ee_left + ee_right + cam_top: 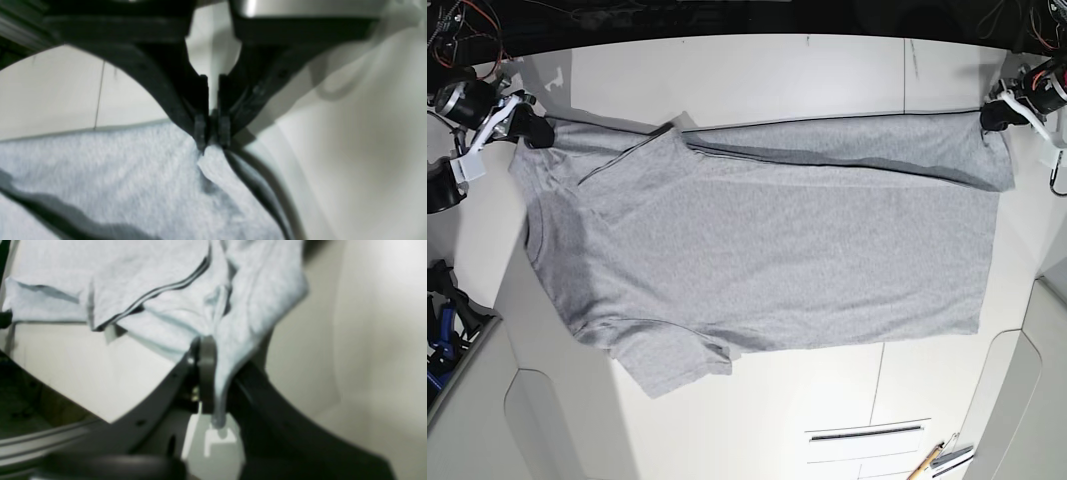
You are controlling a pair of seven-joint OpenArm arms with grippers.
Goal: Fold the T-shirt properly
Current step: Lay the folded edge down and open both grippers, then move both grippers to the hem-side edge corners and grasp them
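The light grey T-shirt [777, 240] lies plain side up and sideways on the white table [757, 70], neck to the left and hem to the right. Its far edge is raised and stretched between both grippers. My left gripper [993, 116] is shut on the far hem corner; in the left wrist view its black fingertips [200, 131] pinch the grey cloth [116, 173]. My right gripper [533, 131] is shut on the far shoulder and sleeve area; in the right wrist view the gripper [217, 373] clamps a bunch of the shirt [150, 290]. The near sleeve [672, 365] lies flat.
The table has seams and a slot [867, 433] near its front. A pencil and small tools [939, 459] lie at the front right edge. Blue gear [442, 330] sits off the table's left side. Cables run along the back.
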